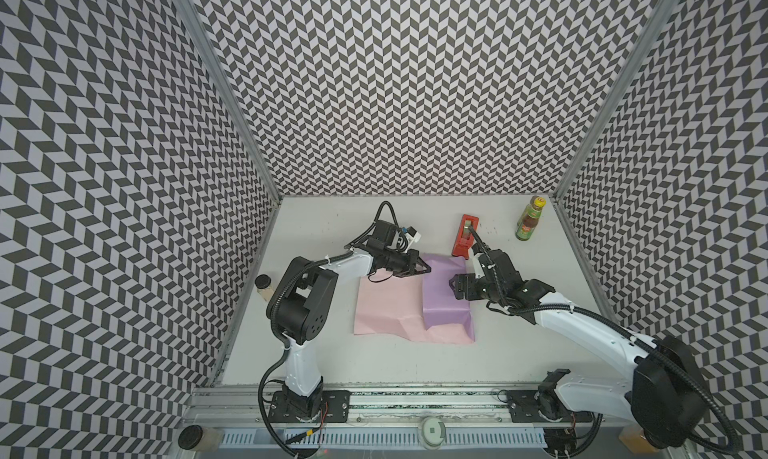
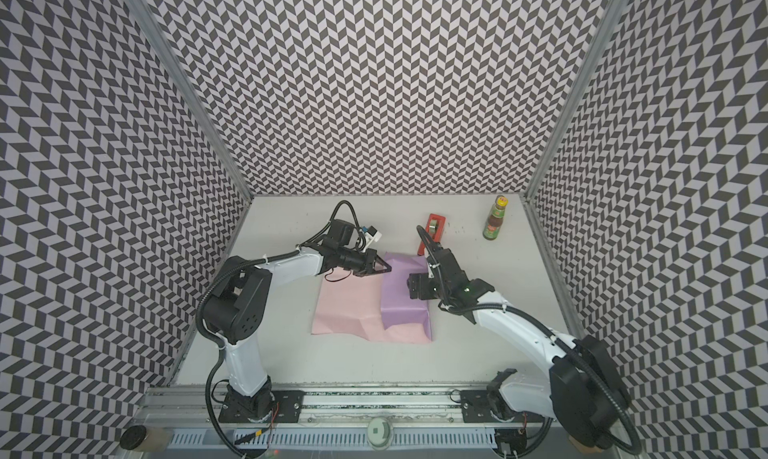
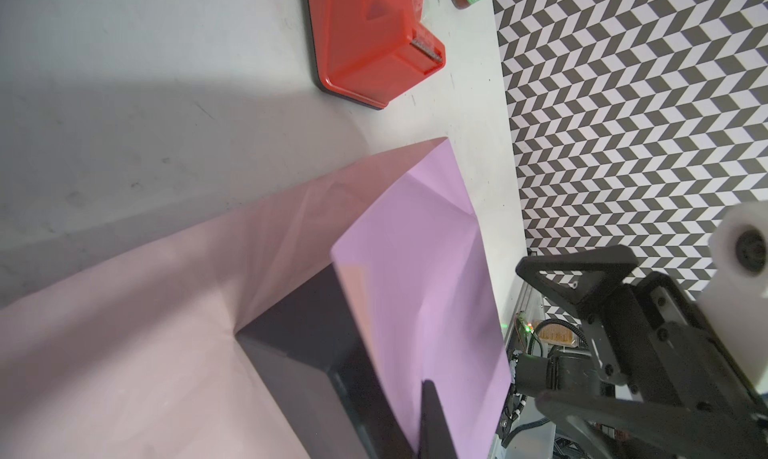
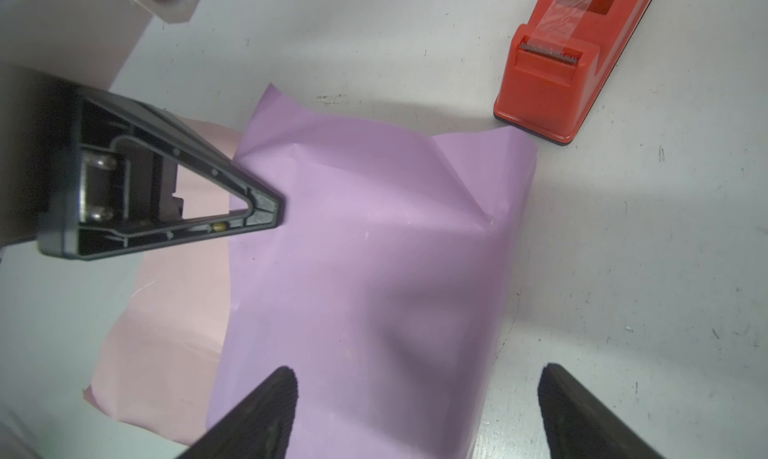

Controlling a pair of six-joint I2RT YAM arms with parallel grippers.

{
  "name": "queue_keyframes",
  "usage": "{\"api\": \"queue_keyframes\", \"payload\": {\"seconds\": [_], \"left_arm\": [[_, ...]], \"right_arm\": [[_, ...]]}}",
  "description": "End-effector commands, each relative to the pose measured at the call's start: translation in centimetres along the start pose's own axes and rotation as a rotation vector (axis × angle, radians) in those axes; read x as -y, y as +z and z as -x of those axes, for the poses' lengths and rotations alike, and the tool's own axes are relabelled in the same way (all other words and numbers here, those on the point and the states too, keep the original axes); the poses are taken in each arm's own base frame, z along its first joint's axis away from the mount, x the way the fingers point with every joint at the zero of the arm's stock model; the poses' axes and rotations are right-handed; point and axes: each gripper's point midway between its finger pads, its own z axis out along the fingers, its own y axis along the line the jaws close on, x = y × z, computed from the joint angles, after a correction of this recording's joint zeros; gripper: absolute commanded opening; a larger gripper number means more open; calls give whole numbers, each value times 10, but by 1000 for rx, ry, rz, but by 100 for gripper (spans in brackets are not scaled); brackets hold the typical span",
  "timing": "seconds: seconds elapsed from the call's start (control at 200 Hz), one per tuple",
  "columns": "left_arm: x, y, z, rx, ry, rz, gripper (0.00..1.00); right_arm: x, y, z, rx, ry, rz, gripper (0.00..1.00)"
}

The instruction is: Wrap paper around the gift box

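Stage: one lilac flap of the paper [image 1: 390, 307] lay folded over the gift box [image 3: 299, 353]; the other flaps looked unfolded and nothing appeared taped.
Box position: on the pink sheet near the middle of the table [image 1: 374, 361], hidden under the flap in both top views; only a dark side and corner showed in the left wrist view.
Left gripper [image 1: 427, 268]: jaws closed to a point, tip resting at the flap's free edge near the far corner; whether it pinched any paper could not be told.
Right gripper [image 4: 415, 373]: jaws spread wide, empty, hovering just over the flap's right part.
Tape dispenser [image 1: 464, 235]: just beyond the paper's far right corner, a strip ready at its cutter.
Bottle [image 1: 528, 220]: in the far right corner, well apart.
Risk, flap: the crease looked soft and rumpled, so lifting the left tip would probably let the flap spring back off the box.
Risk, box: a sideways push from either arm could slide it along the sheet and spoil the alignment.
Risk, tape: reaching for the strip could snag the raised corner.
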Motion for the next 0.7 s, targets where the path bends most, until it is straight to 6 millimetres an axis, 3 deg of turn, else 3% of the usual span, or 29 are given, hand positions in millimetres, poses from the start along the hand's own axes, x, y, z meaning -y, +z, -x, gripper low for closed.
{"api": "queue_keyframes", "payload": {"seconds": [0.0,0.356,0.696], "left_arm": [[-6,2,-2,-19,1,3,0],[-17,1,-2,-20,-5,24,0],[-18,-2,-1,-9,-9,18,0]], "right_arm": [[-10,8,3,-9,21,113,95],[-1,30,-2,-44,50,119,96],[3,44,-24,-92,63,143,96]]}}
